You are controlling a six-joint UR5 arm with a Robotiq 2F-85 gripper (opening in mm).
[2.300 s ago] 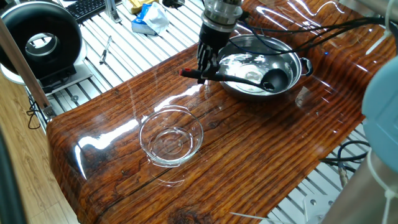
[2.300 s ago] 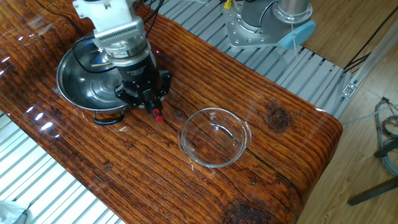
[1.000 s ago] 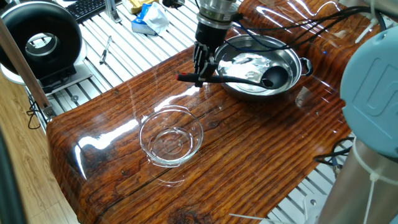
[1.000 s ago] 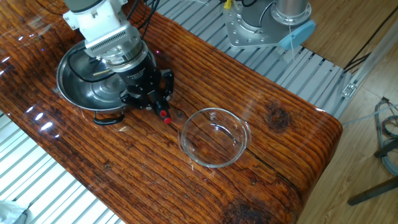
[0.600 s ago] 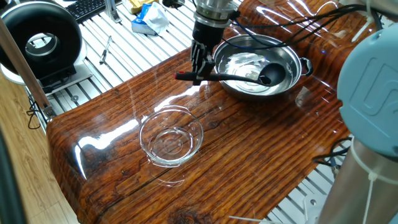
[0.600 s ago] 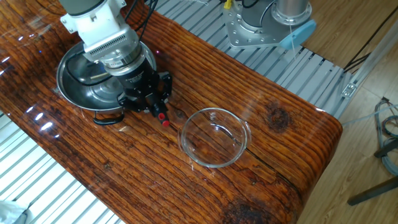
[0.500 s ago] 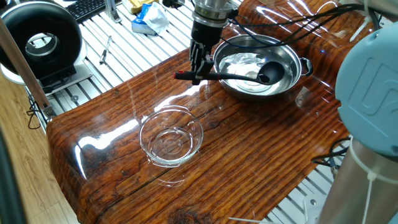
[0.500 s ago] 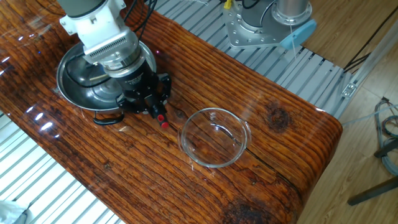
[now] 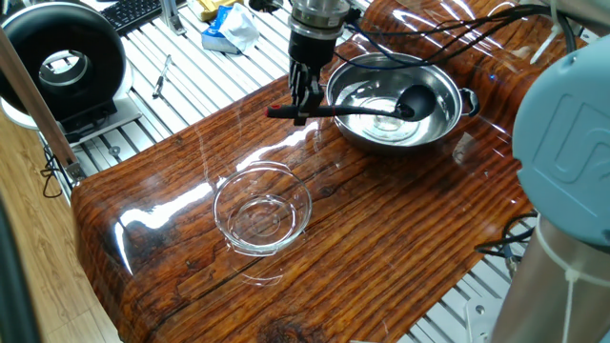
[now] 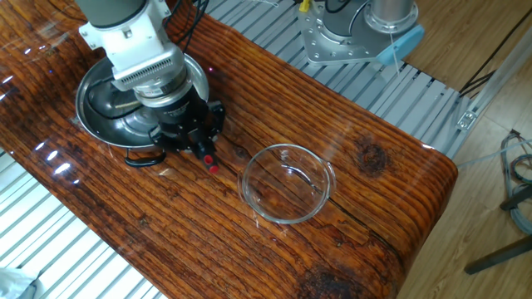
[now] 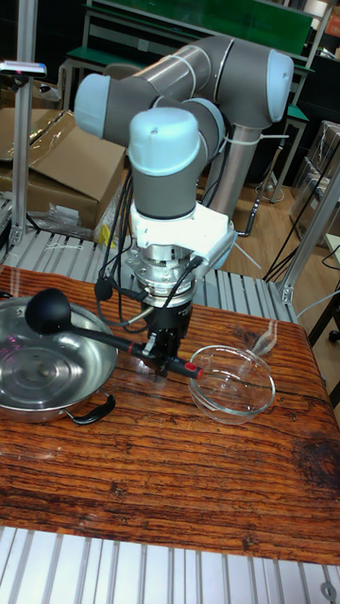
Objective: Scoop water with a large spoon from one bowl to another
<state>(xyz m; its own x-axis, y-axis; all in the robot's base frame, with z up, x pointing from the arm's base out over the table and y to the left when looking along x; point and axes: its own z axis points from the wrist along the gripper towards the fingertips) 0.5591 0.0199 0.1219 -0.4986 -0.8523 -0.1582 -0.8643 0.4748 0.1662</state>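
My gripper [image 9: 303, 103] is shut on the slim handle of the large spoon [image 9: 367, 110], a black ladle held nearly level. Its round cup [image 11: 47, 311] hangs above the shiny steel bowl [image 9: 440, 126], clear of the rim. The handle's red tip [image 10: 213, 169] points toward the clear glass bowl [image 9: 223, 194], which stands apart on the wooden table. Water [image 9: 374, 95] shows only as glints in the steel bowl [image 11: 38, 376]. Whether the cup holds water cannot be seen. In the other fixed view the gripper [image 10: 189, 143] hides most of the ladle. The glass bowl [image 11: 227, 392] sits just right of the gripper [image 11: 168, 359].
The wooden tabletop [image 9: 381, 229] lies on a slatted metal bench [image 9: 219, 71]. A round black device [image 9: 62, 62] and a blue-white bag [image 9: 229, 29] are at the far left. Cables [image 9: 477, 43] trail over the steel bowl. The robot's base [image 10: 349, 33] stands behind the table.
The gripper has shifted slightly at the same height, keeping the ladle's cup above the steel bowl. The glass bowl has not moved.
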